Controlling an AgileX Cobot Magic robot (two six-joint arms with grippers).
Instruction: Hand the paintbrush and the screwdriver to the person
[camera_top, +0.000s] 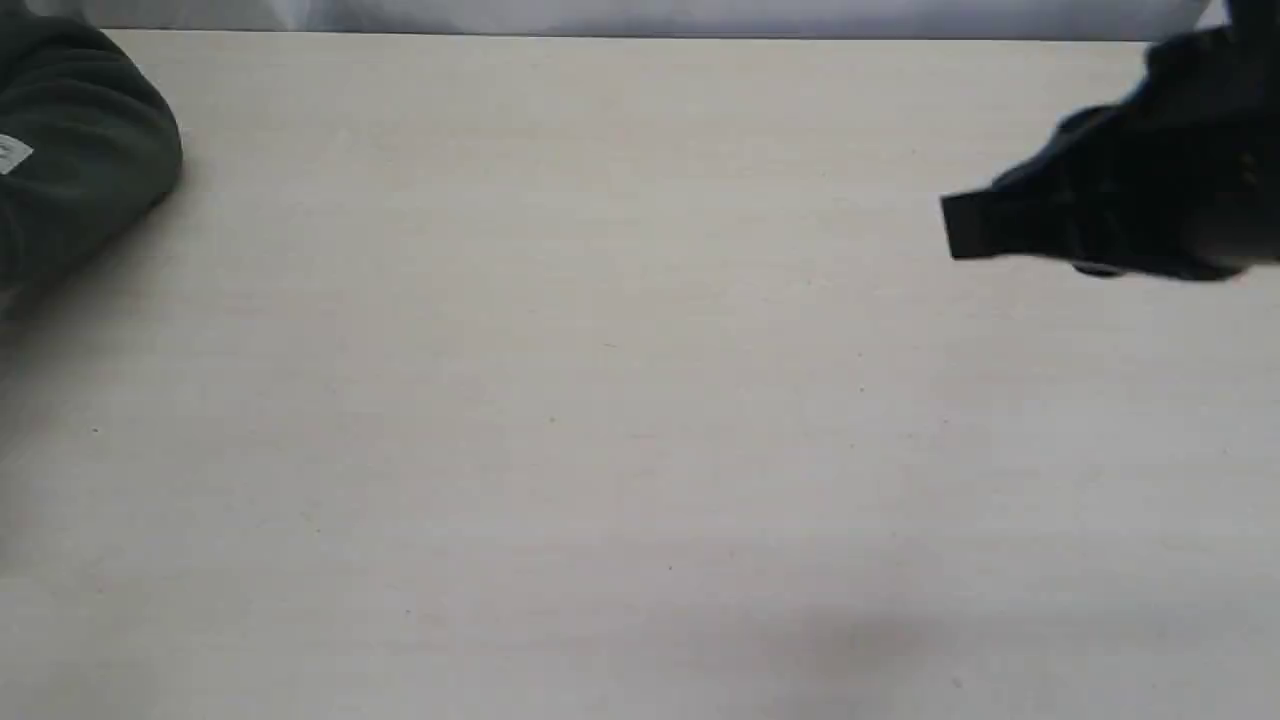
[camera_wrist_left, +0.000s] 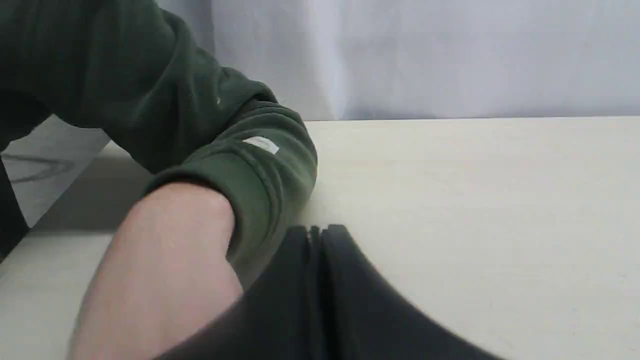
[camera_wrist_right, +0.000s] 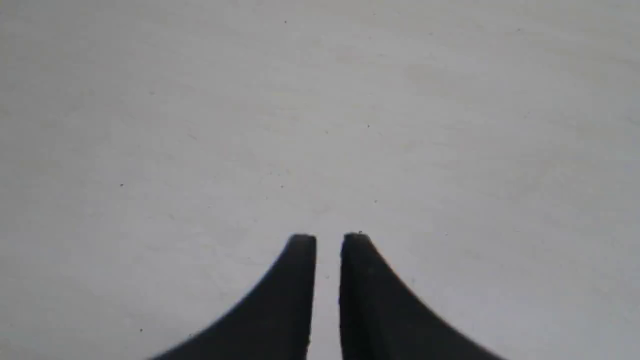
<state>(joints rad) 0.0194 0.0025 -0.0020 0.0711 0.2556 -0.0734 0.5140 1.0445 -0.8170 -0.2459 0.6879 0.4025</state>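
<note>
The person (camera_top: 80, 150) has an arm at the left rear of the counter (camera_top: 600, 400), and the left claw (camera_wrist_left: 316, 230) sits just beside that forearm. The right claw (camera_top: 958, 225) hangs over the counter's right rear, well apart from both.

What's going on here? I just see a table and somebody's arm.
Nothing is being held right now. The person's arm in a green sleeve lies beside the left pincer, which is shut and empty. The right pincer hangs over the table, slightly parted. No paintbrush or screwdriver is in view.
</note>
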